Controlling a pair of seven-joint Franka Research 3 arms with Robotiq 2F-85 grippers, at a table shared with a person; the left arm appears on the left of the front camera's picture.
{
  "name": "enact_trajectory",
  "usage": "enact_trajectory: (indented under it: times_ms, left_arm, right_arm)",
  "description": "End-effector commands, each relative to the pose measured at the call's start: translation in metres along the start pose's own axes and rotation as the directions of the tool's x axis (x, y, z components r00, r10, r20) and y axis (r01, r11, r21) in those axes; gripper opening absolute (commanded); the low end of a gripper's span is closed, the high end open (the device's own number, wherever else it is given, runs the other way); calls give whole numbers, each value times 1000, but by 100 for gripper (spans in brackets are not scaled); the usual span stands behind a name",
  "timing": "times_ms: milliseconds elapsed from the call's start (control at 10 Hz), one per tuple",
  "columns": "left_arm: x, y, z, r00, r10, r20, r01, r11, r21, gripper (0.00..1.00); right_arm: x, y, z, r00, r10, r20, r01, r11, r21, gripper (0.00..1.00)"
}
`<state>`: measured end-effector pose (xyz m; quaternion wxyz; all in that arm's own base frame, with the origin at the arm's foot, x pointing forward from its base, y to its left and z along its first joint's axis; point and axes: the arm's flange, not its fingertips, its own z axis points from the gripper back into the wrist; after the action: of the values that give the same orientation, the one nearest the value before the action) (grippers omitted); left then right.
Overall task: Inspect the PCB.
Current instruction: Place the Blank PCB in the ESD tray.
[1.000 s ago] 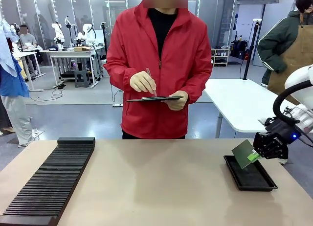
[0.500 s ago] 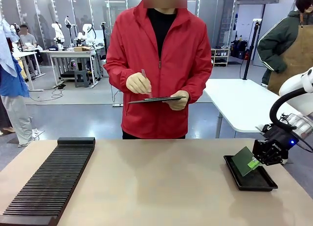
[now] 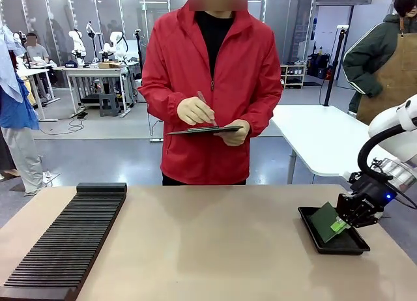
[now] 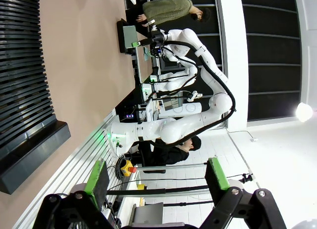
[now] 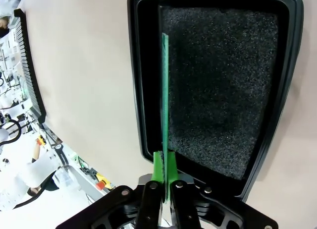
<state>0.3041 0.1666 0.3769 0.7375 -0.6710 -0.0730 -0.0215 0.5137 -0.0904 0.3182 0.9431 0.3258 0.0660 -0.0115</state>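
Front view: the PCB (image 3: 326, 221), a thin green board, sits tilted in my right gripper (image 3: 339, 224), its low edge down inside the black tray (image 3: 324, 243) under my jaws. My right arm bends down to it from the table's right edge. Beyond my jaws, a person in a red jacket (image 3: 221, 73) holds a clipboard (image 3: 205, 130) and a pen.

Left wrist view: my left gripper (image 4: 156, 185) hangs with its green pads well apart, nothing between them. Far ahead, the PCB (image 4: 130, 36) shows as a small green plate.

Right wrist view: the PCB (image 5: 165, 90) runs edge-on straight out from my pinched pads (image 5: 157, 165), over the tray's dark foam (image 5: 223, 80).
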Motion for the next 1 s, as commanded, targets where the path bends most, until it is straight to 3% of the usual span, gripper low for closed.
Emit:
enact_trajectory:
  times_ms: [0,100,200,300,400,500,700,800,900]
  left_arm:
    - [0,-1,0,1000,-2,0,2,1000,2,100]
    - [0,-1,0,1000,-2,0,2,1000,2,100]
    - [0,-1,0,1000,-2,0,2,1000,2,100]
    - [0,-1,0,1000,-2,0,2,1000,2,100]
    - [0,-1,0,1000,-2,0,2,1000,2,100]
    - [0,-1,0,1000,-2,0,2,1000,2,100]
    - [0,-1,0,1000,-2,0,2,1000,2,100]
    - [0,-1,0,1000,-2,0,2,1000,2,100]
    - [0,-1,0,1000,-2,0,2,1000,2,100]
  right_arm:
    - [-1,2,-9,999,8,44,-6,999,-38,3]
    - [-3,2,-8,999,5,53,-3,999,-48,34]
    - [-7,3,-7,998,6,65,-2,998,-62,35]
    - [-11,5,-8,997,-2,75,8,997,-78,66]
    - [-15,7,-8,997,-7,80,14,996,-84,67]
    - [-18,8,-9,994,-10,110,23,993,-114,97]
    - [-21,13,-7,991,-23,132,43,988,-149,100]
    - [-23,19,-5,987,-25,162,55,982,-180,75]
    - [-24,24,1,983,-25,184,63,978,-201,100]
